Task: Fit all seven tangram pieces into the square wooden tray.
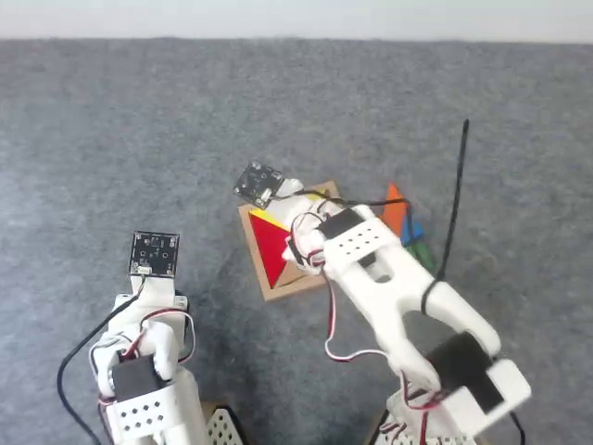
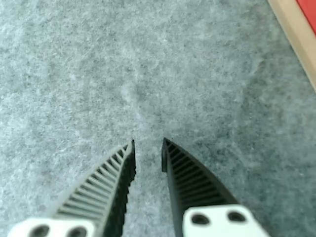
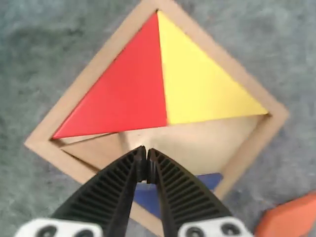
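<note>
- The right gripper [image 3: 146, 157] hung over the square wooden tray [image 3: 89, 81], fingers pressed together, nothing pinched that I could see.
- The red triangle [image 3: 123, 94] and yellow triangle [image 3: 197, 89] lay flat in the tray, edges touching. From above, the arm covered most of the yellow.
- A blue piece [image 3: 210, 180] peeked out from under the fingers by a tray corner. Shape mostly hidden, couldn't tell if it was properly seated.
- The orange piece [image 1: 396, 206] and green piece [image 1: 422, 252] sat on the grey carpet [image 1: 139, 120] beside the tray, partly behind the arm.
- The left gripper [image 2: 148, 148] was off over bare carpet, fingers slightly apart, holding nothing.
</note>
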